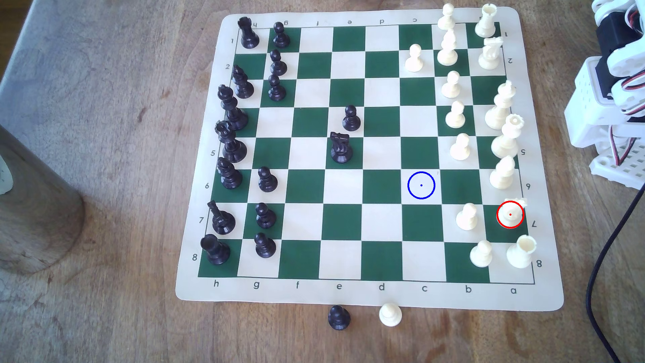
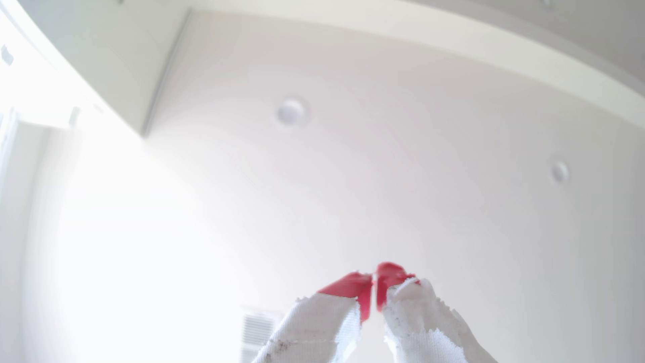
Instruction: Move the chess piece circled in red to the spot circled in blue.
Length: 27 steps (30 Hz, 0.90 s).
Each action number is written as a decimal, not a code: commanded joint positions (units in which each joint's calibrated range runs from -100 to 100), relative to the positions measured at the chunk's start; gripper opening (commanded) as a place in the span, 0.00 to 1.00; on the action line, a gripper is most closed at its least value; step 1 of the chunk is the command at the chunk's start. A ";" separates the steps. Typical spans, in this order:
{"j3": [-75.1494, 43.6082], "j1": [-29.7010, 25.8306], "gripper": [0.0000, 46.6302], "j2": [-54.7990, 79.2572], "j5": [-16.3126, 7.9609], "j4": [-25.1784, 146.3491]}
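gripper (image 2: 374, 279): red tips almost touching, a thin slit between them, nothing held. Wrist view looks at the ceiling, so I read it as pointing up.
arm (image 1: 609, 75): folded off the board at the exterior view's right edge, well apart from the knight.
knight (image 1: 510, 213): upright on the green red-ringed square, pawn (image 1: 467, 217) just beside, rook (image 1: 521, 251) on the near side.
handling: I'd expect light, stiff, slick plastic; pinch below the head.
spot (image 1: 421, 185): bare cream square.

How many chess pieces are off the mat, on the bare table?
2. A black pawn and a cream pawn stand side by side on the table, just past the mat's lettered edge near e and d in the exterior view. None look hidden.
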 commanded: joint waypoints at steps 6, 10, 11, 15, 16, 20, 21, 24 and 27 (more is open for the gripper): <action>-13.88 -0.91 0.00 0.06 0.20 31.82; -26.75 -0.75 0.00 0.06 0.20 51.80; -29.11 -0.75 0.00 0.06 0.20 57.21; -38.81 -0.75 0.00 0.06 -0.15 81.20; -39.71 -0.75 0.00 0.06 -0.15 82.02; -49.69 2.38 0.00 0.06 -13.28 106.51; -51.41 3.71 0.00 0.06 -15.87 111.67; -59.66 4.88 0.08 0.14 -15.73 141.48; -60.66 0.19 0.01 0.99 -14.55 156.71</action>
